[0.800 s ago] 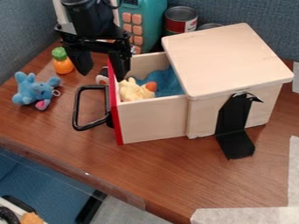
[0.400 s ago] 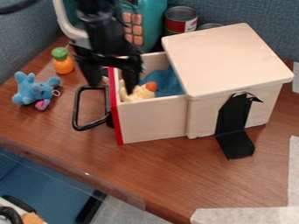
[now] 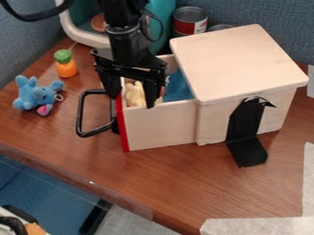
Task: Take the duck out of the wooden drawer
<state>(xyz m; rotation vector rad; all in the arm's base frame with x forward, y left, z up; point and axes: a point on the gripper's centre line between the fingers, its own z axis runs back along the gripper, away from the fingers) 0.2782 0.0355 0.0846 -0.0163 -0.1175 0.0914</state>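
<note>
Nearby, at left, sat a blue plush toy (image 3: 38, 95) and an orange-and-green toy (image 3: 65, 66). The red drawer front (image 3: 123, 128) and its black handle (image 3: 79, 114) stood close to the gripper (image 3: 132, 101), its fingers spread above the yellow duck (image 3: 135, 94) inside the open drawer, centre-left. Since the earlier frames, the arm had shifted right and lower. Underneath lay a brown wood-grain counter (image 3: 165, 183); blue fabric panels (image 3: 251, 11) rose behind.

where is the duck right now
In the camera view, the yellow duck sits inside the open drawer, near its red front, partly behind the gripper.
</note>
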